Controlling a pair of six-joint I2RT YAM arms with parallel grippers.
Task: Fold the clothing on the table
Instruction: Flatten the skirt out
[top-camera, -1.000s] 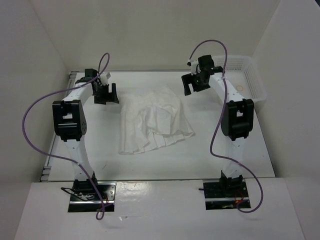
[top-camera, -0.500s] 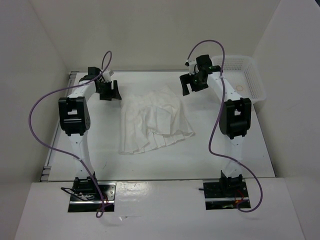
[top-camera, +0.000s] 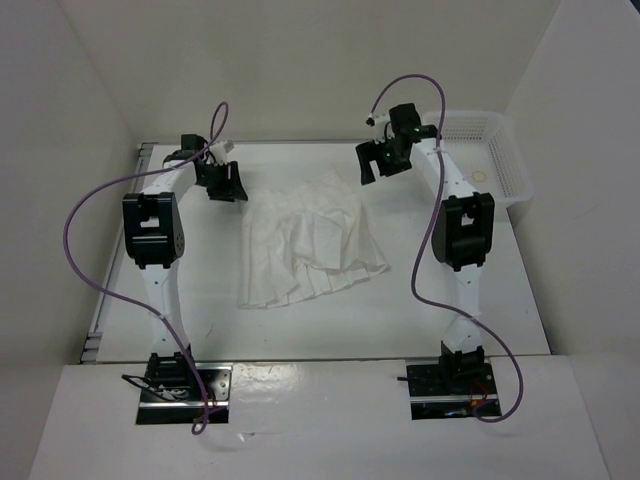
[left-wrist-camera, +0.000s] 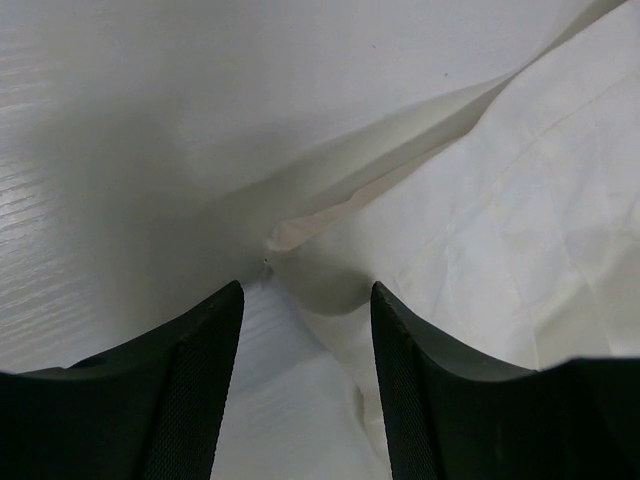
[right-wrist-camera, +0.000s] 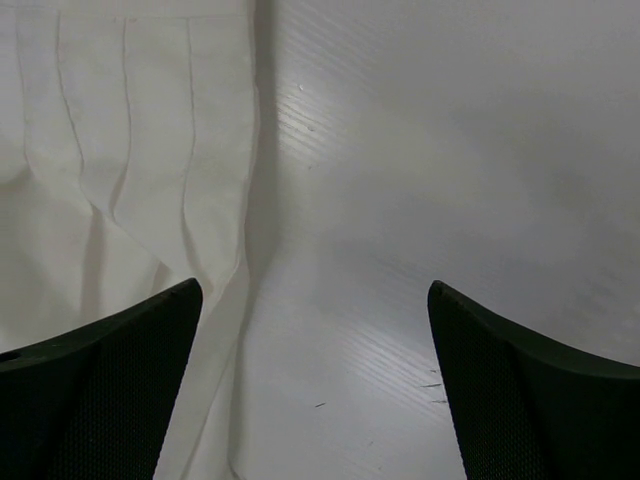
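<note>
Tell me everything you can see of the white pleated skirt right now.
The white pleated skirt is thin soft fabric, fan-shaped, narrow at the far end, wider toward the arms. It lies rumpled on the white table, a panel lapped over its middle, pleats showing at the near hem. The open left gripper and open right gripper are near its far corners; neither holds it.

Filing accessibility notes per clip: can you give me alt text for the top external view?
A rumpled white pleated skirt lies on the table, partly folded over itself. The left pincer hovers at its far-left corner and the right pincer near its far-right corner, both open, neither gripping. A white mesh basket sits far right.
</note>
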